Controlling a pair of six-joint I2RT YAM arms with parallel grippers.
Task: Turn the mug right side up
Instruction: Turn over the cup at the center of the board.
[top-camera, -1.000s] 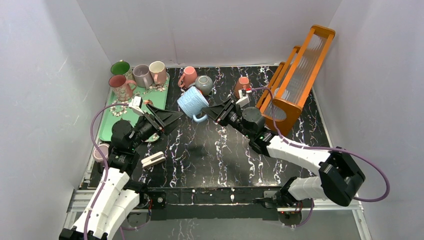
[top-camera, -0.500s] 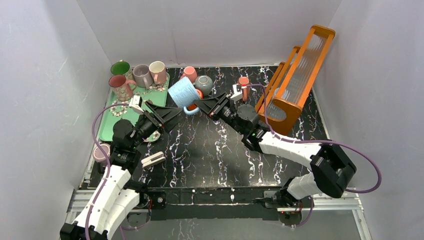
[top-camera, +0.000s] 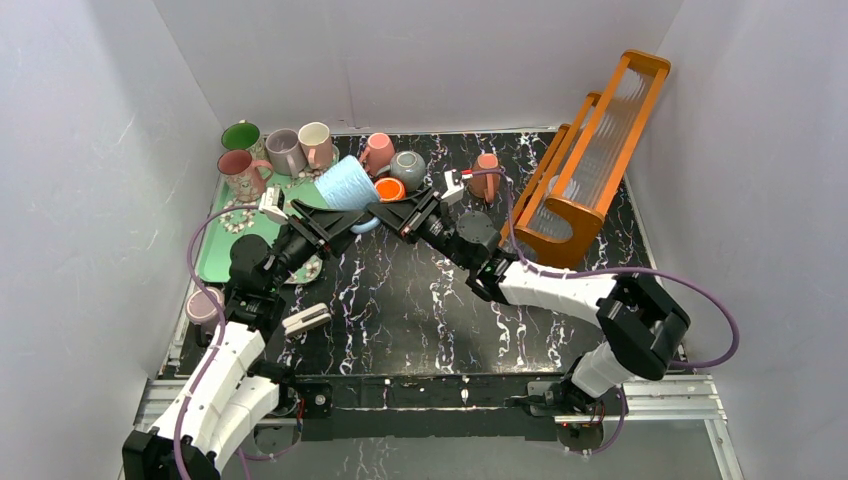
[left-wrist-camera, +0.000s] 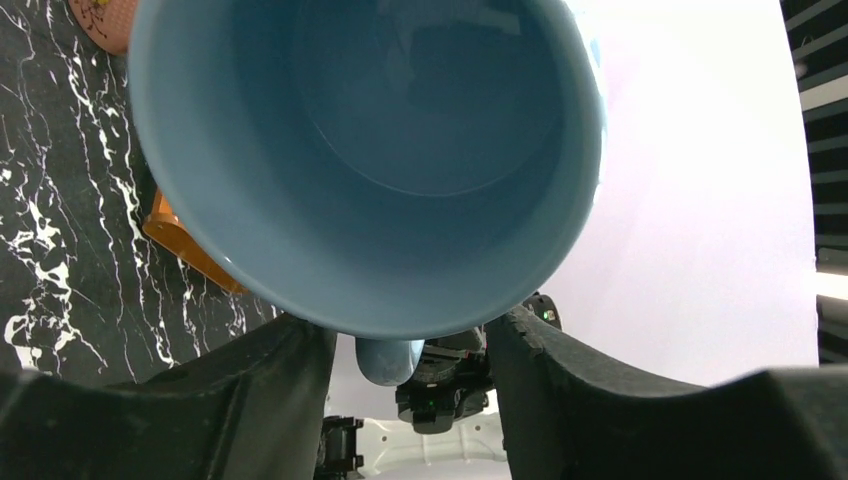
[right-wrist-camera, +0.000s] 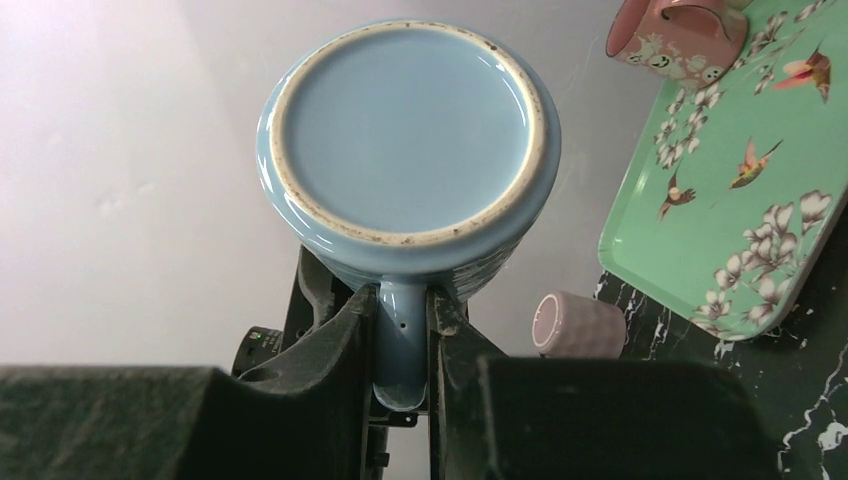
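Mug (top-camera: 348, 185) mid-air on its side, R gripper (right-wrist-camera: 402, 318) clamped on handle; L gripper (left-wrist-camera: 410, 335) jaws straddle handle, not gripping yet; uprighting + set-down not yet done

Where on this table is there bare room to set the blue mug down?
Bare: the middle of the black tabletop, down to the near edge. Crowded: the tray's far end, and the back row of mugs between the held blue mug and the rack.

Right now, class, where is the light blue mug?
In the top view the light blue mug hangs in the air left of centre, between the green tray and the grey mug, its handle clamped by the right gripper.
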